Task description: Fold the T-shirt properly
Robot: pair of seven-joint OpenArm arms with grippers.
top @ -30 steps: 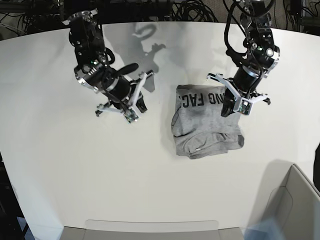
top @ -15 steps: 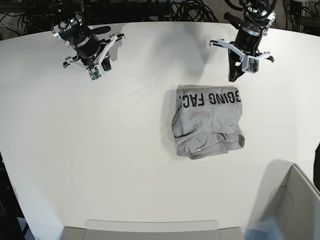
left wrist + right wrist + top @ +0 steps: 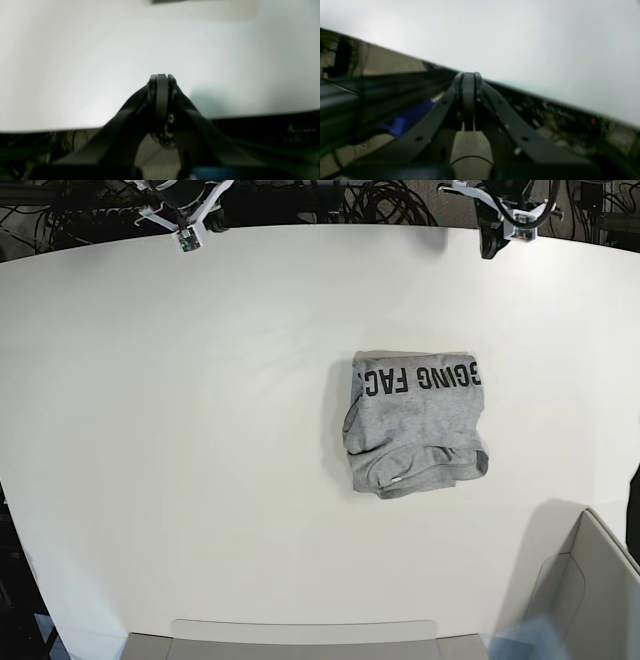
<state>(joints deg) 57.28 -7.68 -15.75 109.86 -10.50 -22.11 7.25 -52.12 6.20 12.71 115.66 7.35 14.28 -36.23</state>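
Note:
The heather-grey T-shirt (image 3: 415,423) lies folded into a compact bundle right of the table's middle, black block lettering along its far edge and a rumpled fold at its near edge. My left gripper (image 3: 490,248) sits at the far right table edge, well away from the shirt; in the left wrist view its fingers (image 3: 162,82) are pressed together, holding nothing. At the far left edge my right gripper (image 3: 215,220) is pulled back; its fingers (image 3: 468,80) are shut and empty too.
The white table (image 3: 180,430) spreads around the shirt. A grey bin (image 3: 585,595) stands at the near right corner. A grey tray edge (image 3: 300,635) runs along the near side. Dark cables lie behind the far edge.
Both arms have drawn back from beside the shirt to the far edge of the table, grippers staying shut. The folded shirt has not moved.

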